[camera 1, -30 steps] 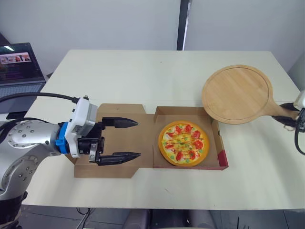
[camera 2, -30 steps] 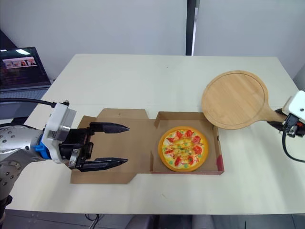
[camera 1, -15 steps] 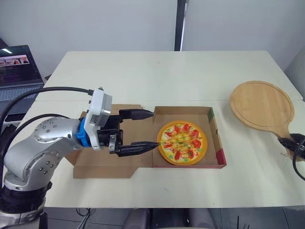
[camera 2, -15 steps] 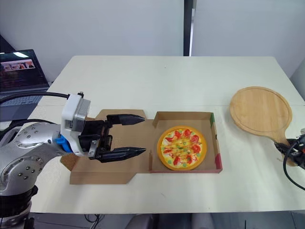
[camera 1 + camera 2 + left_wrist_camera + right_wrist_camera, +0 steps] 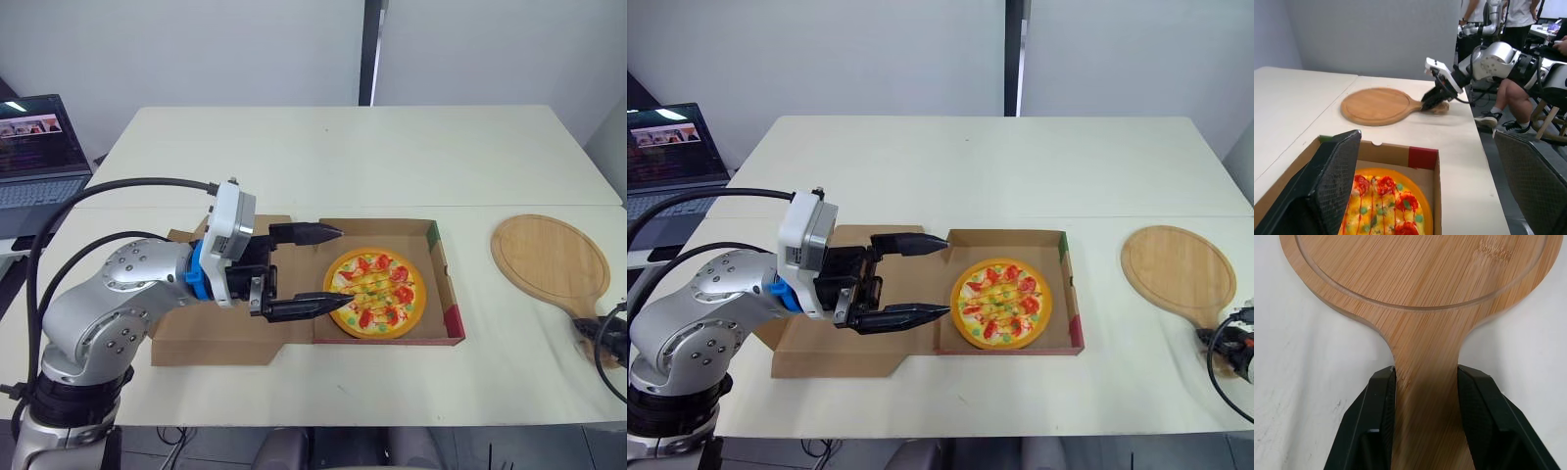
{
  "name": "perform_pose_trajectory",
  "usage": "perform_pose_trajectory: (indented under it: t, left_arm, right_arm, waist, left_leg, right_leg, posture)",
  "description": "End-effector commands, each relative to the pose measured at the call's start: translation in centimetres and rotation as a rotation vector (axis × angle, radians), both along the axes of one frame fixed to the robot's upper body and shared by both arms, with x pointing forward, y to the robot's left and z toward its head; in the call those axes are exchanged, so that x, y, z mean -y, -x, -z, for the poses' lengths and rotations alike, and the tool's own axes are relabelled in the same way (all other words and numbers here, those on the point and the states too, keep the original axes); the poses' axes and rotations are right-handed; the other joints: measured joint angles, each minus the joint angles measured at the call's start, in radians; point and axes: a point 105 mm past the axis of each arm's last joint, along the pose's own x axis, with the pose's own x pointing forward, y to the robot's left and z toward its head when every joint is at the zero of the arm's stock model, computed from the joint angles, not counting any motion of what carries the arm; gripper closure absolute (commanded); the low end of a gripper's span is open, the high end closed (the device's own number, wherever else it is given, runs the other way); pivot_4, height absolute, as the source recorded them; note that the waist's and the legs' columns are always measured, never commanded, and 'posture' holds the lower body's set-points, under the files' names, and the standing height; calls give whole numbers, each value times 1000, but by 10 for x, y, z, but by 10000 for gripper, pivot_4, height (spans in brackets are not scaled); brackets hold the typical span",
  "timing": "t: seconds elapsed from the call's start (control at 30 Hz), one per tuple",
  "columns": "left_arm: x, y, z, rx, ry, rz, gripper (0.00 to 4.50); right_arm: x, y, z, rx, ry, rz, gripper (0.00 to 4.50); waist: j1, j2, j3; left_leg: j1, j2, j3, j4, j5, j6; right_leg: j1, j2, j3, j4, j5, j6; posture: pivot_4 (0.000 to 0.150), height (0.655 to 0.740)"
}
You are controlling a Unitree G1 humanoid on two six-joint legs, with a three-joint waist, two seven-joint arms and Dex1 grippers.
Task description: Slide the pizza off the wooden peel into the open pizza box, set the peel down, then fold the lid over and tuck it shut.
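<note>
**One lid left to fold**

One pizza (image 5: 375, 293) sits flat inside the open box (image 5: 446, 294). The box is in the middle of the table (image 5: 294, 157), close to the front edge. Its lid (image 5: 196, 338) lies flat on the table, on the side toward the left edge.

The peel (image 5: 549, 258) lies flat near the right edge of the table, well apart from the box. The right gripper (image 5: 1426, 369) has one black finger on each side of the peel's handle, and both fingers touch the wood. So I think the sliding part is done and the peel is down, but not let go yet.

The left gripper (image 5: 345, 264) hangs over the place where the lid joins the box. Its two fingers are spread wide and hold nothing. The tip of the nearer finger is right by the pizza's edge.

What could go wrong? That nearer finger could poke the pizza or knock it if the arm goes a bit more toward the right. The lid is flat on the table, so a finger may not get under it. Then a push could make the whole box slide. The peel's handle is close to the front right corner. If the right gripper pulls away while its fingers hug the handle, the peel could get dragged off the table.
</note>
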Motion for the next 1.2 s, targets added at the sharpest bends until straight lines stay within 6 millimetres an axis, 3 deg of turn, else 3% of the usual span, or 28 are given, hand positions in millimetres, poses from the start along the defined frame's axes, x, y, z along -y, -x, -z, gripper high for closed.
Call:
perform_pose_trajectory:
  t: [0.03, 0.13, 0.17, 0.27, 0.37, 0.47, 0.6, 0.8, 1.0, 1.2]
  left_arm:
    - [0, 4, -4, 18, 0, 24, 0]
    - [-2, 7, 0, 5, -13, 44, 0]
    - [-2, 8, 0, 3, -13, 49, 0]
    - [-3, 10, 1, 3, -15, 59, 0]
    - [-8, 5, 0, 8, -5, 28, 0]
    - [-19, -6, -1, 3, 17, -62, 0]
    - [-43, -14, 2, -21, 56, -221, 0]
    - [-84, -13, 6, -108, 216, -507, 0]
    - [-124, 9, 33, -290, 292, -727, 0]
    - [-158, 38, 65, -559, 569, -976, 0]
  right_arm:
    - [4, 0, -19, 48, 30, -13, 13163]
    - [4, 11, -25, 50, 16, -21, 2256]
    - [3, 14, -26, 51, 13, -27, 427]
    - [-1, 17, -42, 102, 43, -66, 427]
    - [-15, 9, -59, 164, 83, -144, 427]
    - [-42, -11, -75, 228, 129, -276, 427]
    - [-98, -42, -96, 338, 186, -541, 427]
    - [-174, -61, -117, 412, 191, -945, 427]
    - [-234, -76, -129, 392, 159, -1232, 427]
    - [-280, -73, -127, 371, 148, -1451, 427]
  waist:
    - [0, 0, 0]
    - [1, 0, 0]
    - [1, 0, 0]
    - [2, 0, 0]
    - [-2, 0, 0]
    - [-8, 0, 0]
    - [-19, 0, 0]
    - [-23, -1, 1]
    - [-23, -3, 1]
    - [-18, -5, 0]
  left_leg:
    - [0, 0, 0, 0, 0, 0]
    - [0, 0, -1, 0, 0, 0]
    - [0, 0, -1, 0, 0, 0]
    - [0, 0, 0, 0, 0, 0]
    - [1, 0, 1, 0, 0, 0]
    - [3, 1, 1, -1, -2, 3]
    - [4, 3, 0, -1, -2, 4]
    - [3, 3, -3, -1, 0, 0]
    - [1, 4, -2, -2, 0, -1]
    - [0, 12, -2, -2, -1, -1]
  right_leg:
    - [0, 0, 0, 0, 0, 0]
    - [0, 0, -1, 0, 0, 0]
    - [0, 0, -1, 0, 0, 0]
    - [1, 0, 0, 0, 0, 0]
    - [2, 0, 0, 0, 0, 0]
    - [6, 1, 0, -1, 0, 1]
    - [8, 3, -1, -1, -1, 1]
    - [4, 2, -2, -2, 0, 0]
    - [0, 2, -2, -2, 0, 0]
    - [-1, 2, -3, -3, 0, -1]
  posture:
    - [1500, 7400]
    - [1500, 7400]
    - [1500, 7400]
    - [1500, 7400]
    - [1500, 7400]
    - [1500, 7400]
    - [1500, 7400]
    - [1500, 7400]
    - [1500, 7400]
    - [1500, 7400]
